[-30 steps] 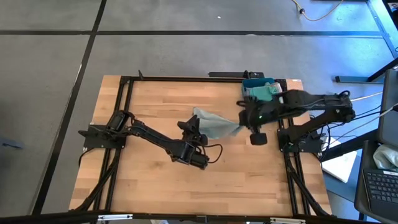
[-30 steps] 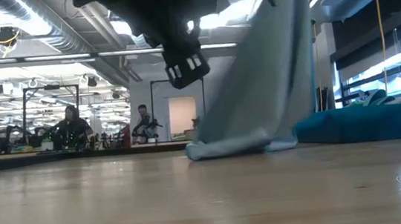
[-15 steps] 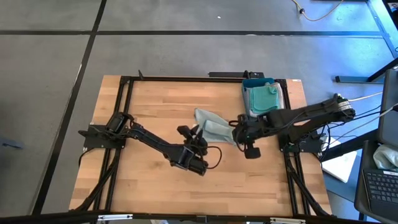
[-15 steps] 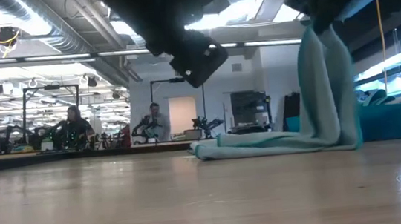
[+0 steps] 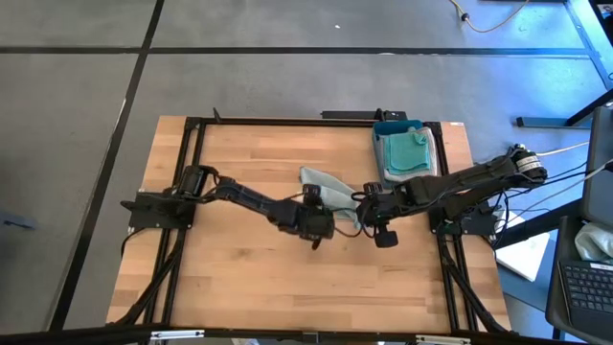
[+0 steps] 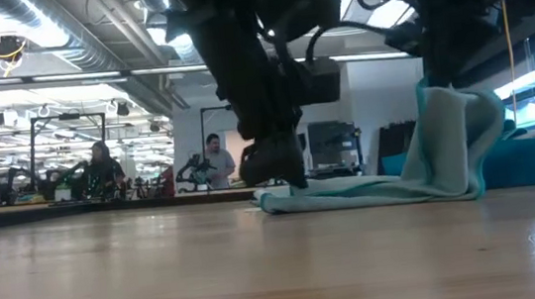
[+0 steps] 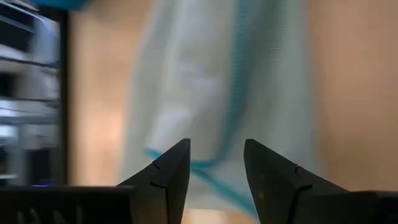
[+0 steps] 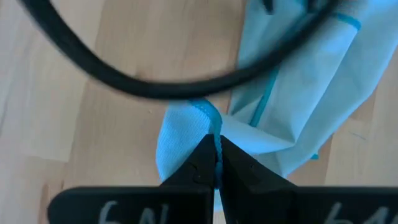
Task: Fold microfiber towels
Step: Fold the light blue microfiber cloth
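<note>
A pale blue-green microfiber towel point(image 5: 324, 188) with a teal hem lies mostly flat on the wooden table, also seen in the low view point(image 6: 352, 194). Its right end stands up point(image 6: 455, 135) under my right gripper point(image 5: 362, 204), which is shut on it. My left gripper point(image 5: 326, 228) is open, low over the towel's near-left edge point(image 7: 205, 165). Its fingers point(image 7: 177, 165) stand on either side of the hem, and I see no touch. In the low view my left gripper point(image 6: 274, 164) hangs just above the table. My right gripper pinches the towel's hemmed edge point(image 8: 208, 115) between its two shut fingers, coming from above and pointing steeply down. The held end point(image 6: 442, 101) stands up slack and folded below the fingers. The other end lies on the table.
A blue tray point(image 5: 383, 127) at the far right holds a folded teal towel point(image 5: 407, 149) on a lighter one; in the low view the tray point(image 6: 518, 161) shows behind the raised end. Bare wood stretches to the left and near sides. People sit far off in the room.
My right gripper has sunk toward the table and gone a little left with the towel. The towel, drawn up tall before, now mostly lies flat with only its right end raised and slack. My left gripper has turned, swung toward the towel and sunk close to the table.
</note>
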`<state>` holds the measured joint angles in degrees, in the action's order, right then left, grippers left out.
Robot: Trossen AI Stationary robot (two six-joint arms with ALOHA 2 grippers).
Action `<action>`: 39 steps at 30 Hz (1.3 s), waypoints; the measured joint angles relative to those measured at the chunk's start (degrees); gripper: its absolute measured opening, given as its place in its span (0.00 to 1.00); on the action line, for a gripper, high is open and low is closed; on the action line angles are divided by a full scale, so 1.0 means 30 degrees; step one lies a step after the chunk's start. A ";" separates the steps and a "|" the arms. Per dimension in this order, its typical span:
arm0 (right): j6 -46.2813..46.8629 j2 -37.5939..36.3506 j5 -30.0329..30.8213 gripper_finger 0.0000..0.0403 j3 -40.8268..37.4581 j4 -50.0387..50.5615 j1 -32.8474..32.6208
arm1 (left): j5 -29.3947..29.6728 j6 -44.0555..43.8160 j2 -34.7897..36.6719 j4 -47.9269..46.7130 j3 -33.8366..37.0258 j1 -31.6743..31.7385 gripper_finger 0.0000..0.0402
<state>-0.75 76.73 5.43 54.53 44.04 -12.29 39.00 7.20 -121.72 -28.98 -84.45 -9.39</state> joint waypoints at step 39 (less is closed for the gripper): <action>-0.0925 0.0000 0.0035 0.03 -0.1126 -0.2344 0.0044 | -0.5360 0.3658 -0.0140 0.2142 -0.0020 0.2196 0.36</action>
<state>-3.53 76.73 5.54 51.16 37.00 -12.16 22.92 18.17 -122.14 -22.55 -84.51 -2.80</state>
